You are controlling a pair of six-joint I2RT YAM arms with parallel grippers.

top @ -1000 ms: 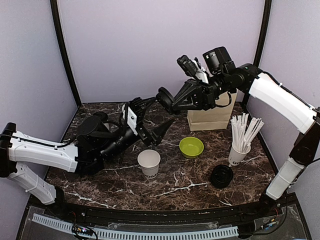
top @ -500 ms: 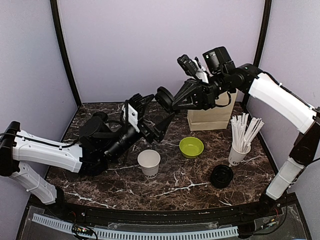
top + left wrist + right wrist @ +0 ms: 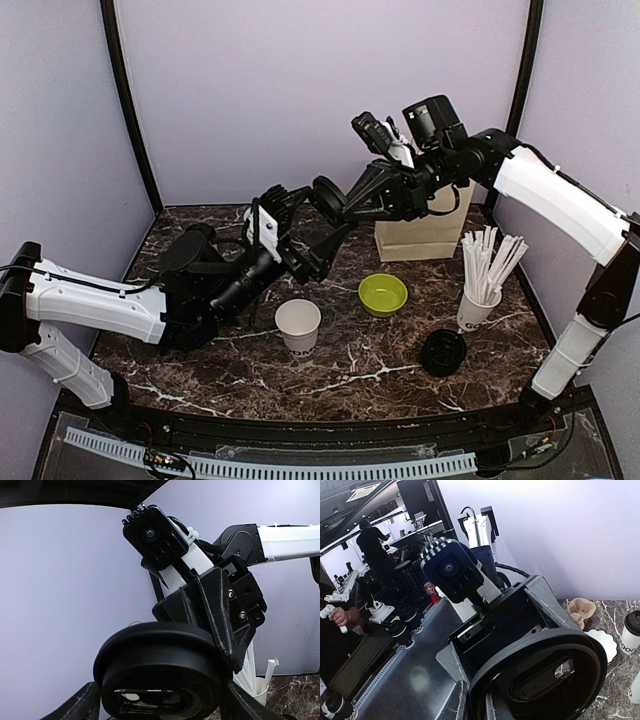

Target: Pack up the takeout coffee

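Above the marble tabletop (image 3: 370, 375): round black plastic lid (image 3: 160, 675), probably light and slick, best held by its rim. I read right end effector (image 3: 338, 203) clamped on it, left end effector (image 3: 308, 225) spread wide.

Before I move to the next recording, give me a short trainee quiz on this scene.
1. True or false: the small white paper cup at mid-table stands open, lidless.
2. The right gripper holds: A) a round black plastic lid B) a spoon C) a white stick.
3. What stands beyond the lime-green bowl, by the back wall?
Key: 1 true; 2 A; 3 the brown paper bag.
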